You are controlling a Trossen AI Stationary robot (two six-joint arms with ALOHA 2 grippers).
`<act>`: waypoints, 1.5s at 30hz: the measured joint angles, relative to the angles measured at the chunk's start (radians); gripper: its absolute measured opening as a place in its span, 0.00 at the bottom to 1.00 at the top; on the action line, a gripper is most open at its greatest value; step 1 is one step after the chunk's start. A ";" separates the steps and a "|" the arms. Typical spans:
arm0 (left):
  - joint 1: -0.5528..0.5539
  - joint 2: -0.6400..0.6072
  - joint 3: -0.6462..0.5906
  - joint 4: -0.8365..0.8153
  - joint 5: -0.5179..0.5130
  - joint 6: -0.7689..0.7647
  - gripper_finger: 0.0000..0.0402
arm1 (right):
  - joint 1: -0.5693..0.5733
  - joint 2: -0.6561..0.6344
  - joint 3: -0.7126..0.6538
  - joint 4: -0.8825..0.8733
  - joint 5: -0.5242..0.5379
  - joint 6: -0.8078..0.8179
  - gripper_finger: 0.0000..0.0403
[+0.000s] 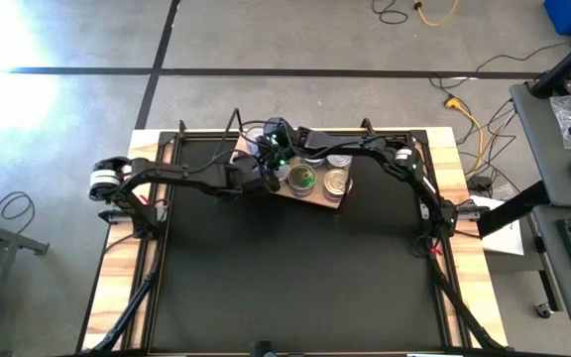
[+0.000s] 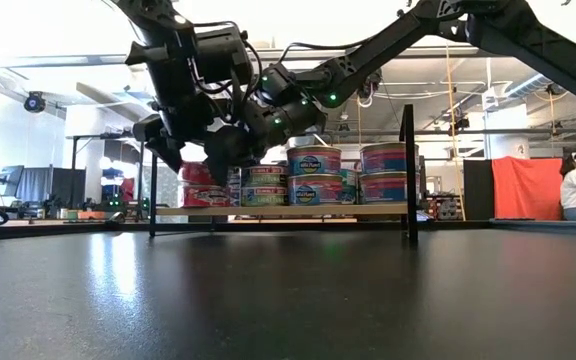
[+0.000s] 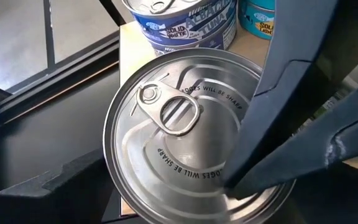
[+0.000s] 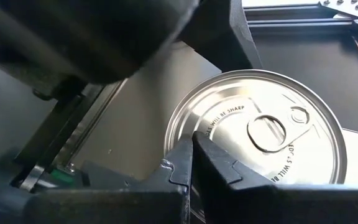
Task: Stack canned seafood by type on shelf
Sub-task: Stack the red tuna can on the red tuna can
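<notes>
The shelf (image 1: 310,196) stands at the far middle of the black mat (image 1: 285,278) with several tins of canned seafood (image 2: 315,175) stacked on it. One silver-topped tin (image 3: 166,137) with a pull tab sits at the shelf's left end. My left gripper (image 3: 201,165) is open, one finger on each side of this tin. My right gripper (image 4: 194,140) reaches over from the right, shut, with its tip on the tin's lid. What the tin rests on is hidden. My left gripper has a finger (image 3: 55,183) beside the tin's rim on one side and the other finger (image 3: 344,146) on the opposite side, slanting down from the table's left; I cannot tell whether they touch the tin. My right gripper rests its shut fingertips (image 3: 232,177) on the tin's lid (image 4: 229,115), between the pull ring and the rim, slanting down from the table's right. The lid lies level.
A blue-labelled tin (image 3: 185,18) stands right behind the silver-topped one. Stacks of blue and red tins (image 2: 383,172) fill the shelf's middle and right. The shelf's black frame post (image 2: 408,170) rises at its right end. A person (image 2: 575,185) sits beyond the table.
</notes>
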 joint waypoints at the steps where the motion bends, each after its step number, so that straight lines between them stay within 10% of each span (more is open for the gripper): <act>1: 0.001 0.000 0.002 -0.002 0.002 0.000 1.00 | 0.000 0.000 0.000 0.000 0.001 0.000 0.03; 18: 0.007 0.002 0.008 -0.004 0.003 0.043 0.87 | -0.001 0.000 -0.001 -0.002 0.001 -0.001 0.03; 45: 0.009 0.006 0.065 -0.120 0.083 0.008 0.99 | -0.007 0.000 -0.001 -0.014 0.026 -0.001 0.03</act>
